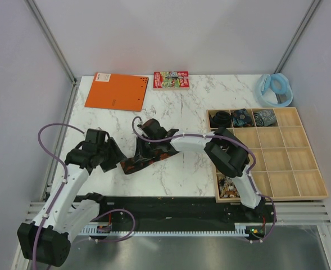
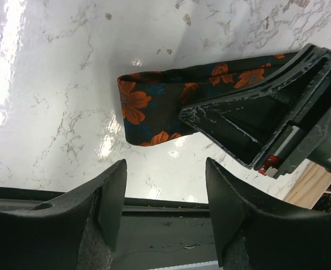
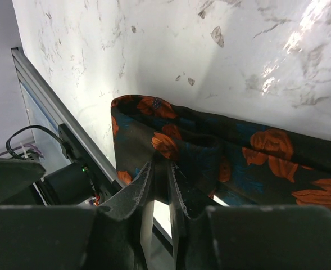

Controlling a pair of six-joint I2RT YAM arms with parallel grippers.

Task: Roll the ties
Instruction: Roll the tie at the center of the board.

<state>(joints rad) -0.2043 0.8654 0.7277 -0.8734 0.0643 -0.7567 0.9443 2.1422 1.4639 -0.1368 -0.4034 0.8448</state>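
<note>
A black tie with orange-red flowers lies folded on the marble table, also in the left wrist view and the right wrist view. My right gripper is shut on a fold of this tie, low over the table. My left gripper is open and empty just left of the tie's folded end, its fingertips apart over the marble. Three coiled ties sit in the top row of the wooden tray.
A wooden compartment tray stands at the right, with patterned fabric in its near left cell. An orange notebook, a small colourful box and a pale blue ring lie at the back. A black rail runs along the near edge.
</note>
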